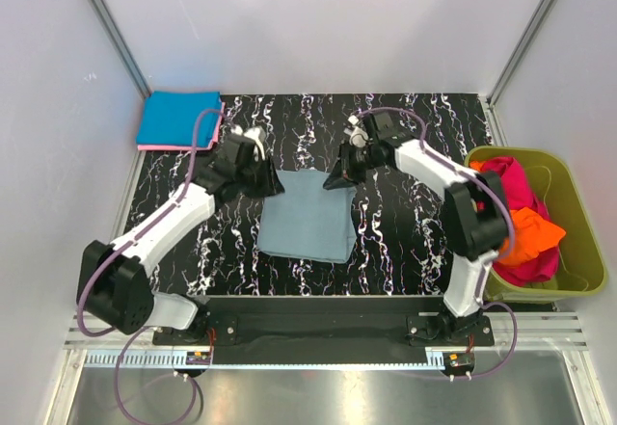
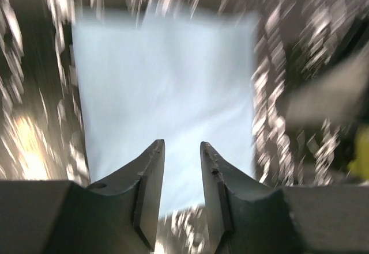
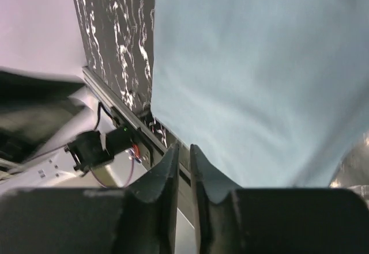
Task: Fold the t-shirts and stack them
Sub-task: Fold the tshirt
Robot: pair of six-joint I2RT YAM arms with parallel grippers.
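A dusty grey-blue t-shirt [image 1: 307,218] lies folded into a rectangle in the middle of the black marbled table [image 1: 405,242]. My left gripper [image 1: 272,187] hovers over its back left corner, and in the left wrist view that gripper [image 2: 180,144] stands open and empty above the blurred t-shirt [image 2: 167,81]. My right gripper [image 1: 334,182] is at the back right corner. Its jaws [image 3: 183,148] are a narrow gap apart with nothing between them, and the t-shirt [image 3: 259,75] lies beside them. A bright blue folded t-shirt [image 1: 178,119] rests on a pink one [image 1: 183,146] at the back left.
An olive-green tub [image 1: 583,227] stands off the table's right edge, holding a crumpled magenta t-shirt [image 1: 516,179] and an orange one [image 1: 528,234]. White walls enclose the table on three sides. The arms' base rail [image 1: 328,329] runs along the near edge.
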